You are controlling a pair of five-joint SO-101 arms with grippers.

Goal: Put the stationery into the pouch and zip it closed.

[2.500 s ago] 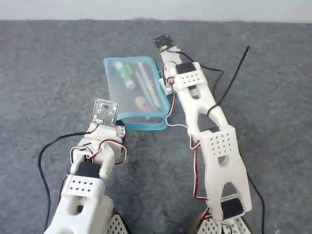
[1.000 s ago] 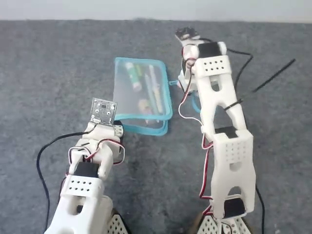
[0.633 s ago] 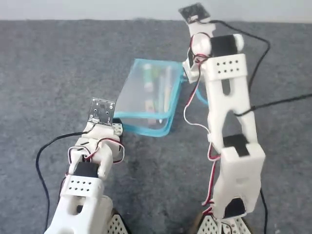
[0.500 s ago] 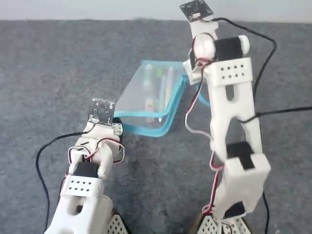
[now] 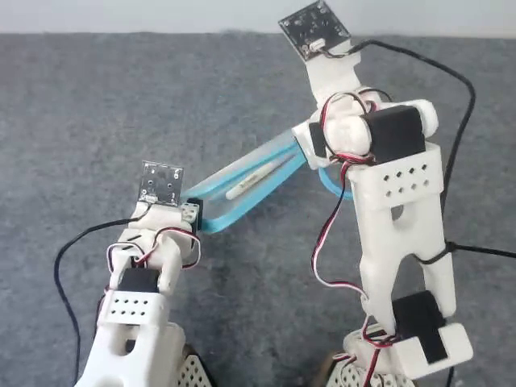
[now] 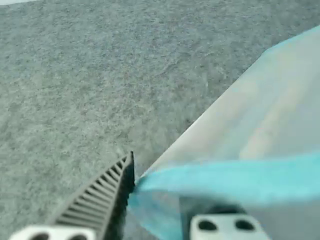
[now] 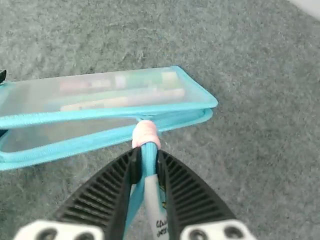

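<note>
The right gripper (image 7: 146, 156) has its black ribbed fingers (image 7: 107, 192) pressed together on a teal pull strap (image 7: 148, 150), just behind the small pink bead (image 7: 145, 132) where the strap meets the translucent, teal-edged zip pouch (image 7: 100, 95). The bead touches the pouch's zipper edge, partway along it. Through the pouch's frosted wall the stationery (image 7: 120, 92) shows as several pens lying lengthwise inside, their colours blurred.

The left gripper (image 6: 170, 200) is open around the opposite end of the pouch. Its black ribbed finger (image 6: 112, 197) lies against the teal rim at the corner, and the white jaw sits under the same corner.

From the high view the pouch (image 5: 242, 181) hangs stretched between the two grippers, clear of the grey felt-like table cover (image 5: 97, 105). It slopes, with its low end at the left gripper (image 5: 193, 216) and its high end at the right arm's wrist. A white pen (image 5: 254, 179) shows through the pouch's wall, lying along the slope. The strap loops down beside the pouch's high end.
</note>
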